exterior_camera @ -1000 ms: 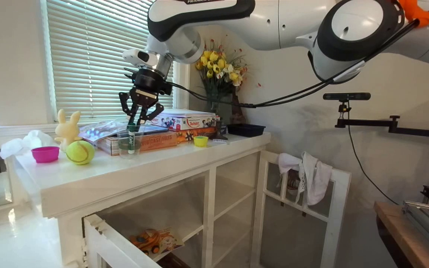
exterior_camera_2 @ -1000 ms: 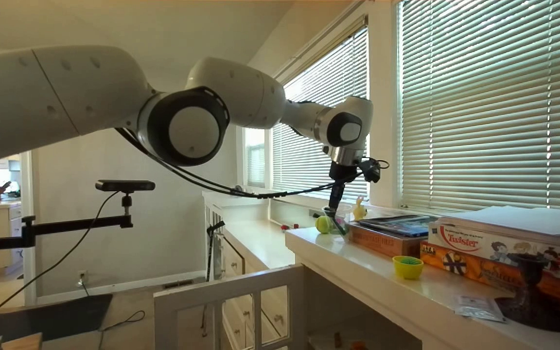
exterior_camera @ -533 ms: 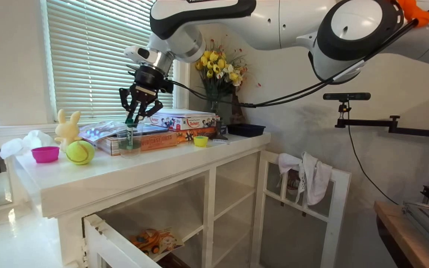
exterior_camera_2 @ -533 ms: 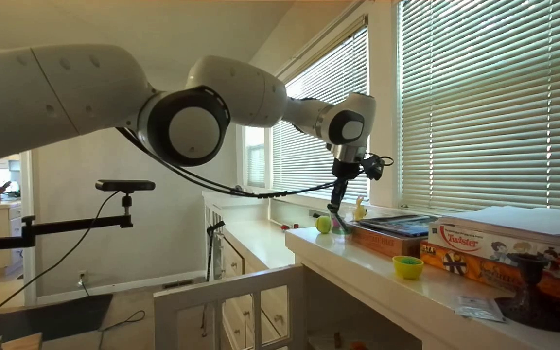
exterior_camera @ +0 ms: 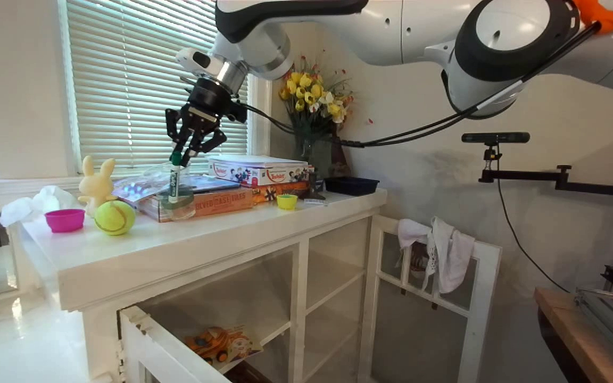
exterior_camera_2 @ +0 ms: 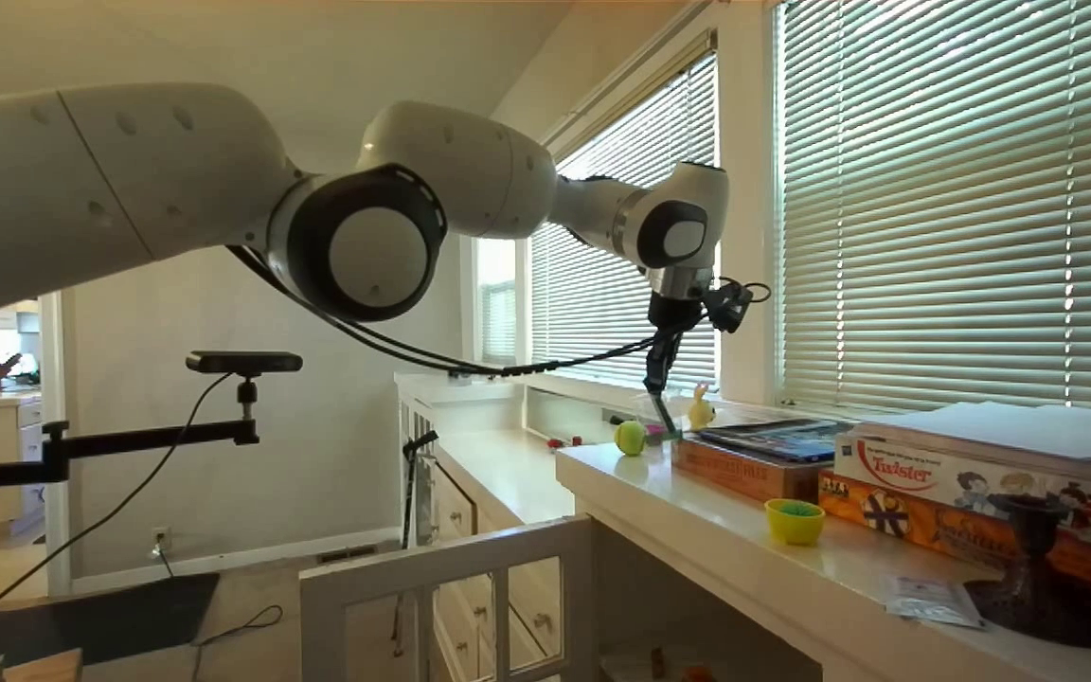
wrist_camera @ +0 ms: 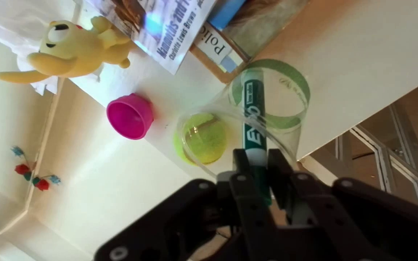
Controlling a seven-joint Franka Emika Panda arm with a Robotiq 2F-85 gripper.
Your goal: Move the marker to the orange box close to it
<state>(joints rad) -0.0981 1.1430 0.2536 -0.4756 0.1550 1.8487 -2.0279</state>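
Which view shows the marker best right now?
The wrist view: the marker looms large there, Expo readable on it, with the hand closed on one end and the far end inside the clear cup. Both exterior views show the marker much smaller beneath the hand, its lettering hard to make out.

Arm (exterior_camera_2: pixel 380 256): stretched out roughly level in both exterior views, its far end bending down
Wrist (exterior_camera: pixel 229 76): turned downward, tilted in an exterior view
Gripper (wrist_camera: pixel 259 159): hangs below the wrist — aimed down, leaning rather than plumb
Fingers (wrist_camera: pixel 281 168): drawn in near each other — clamped in a pinch, tips just apart
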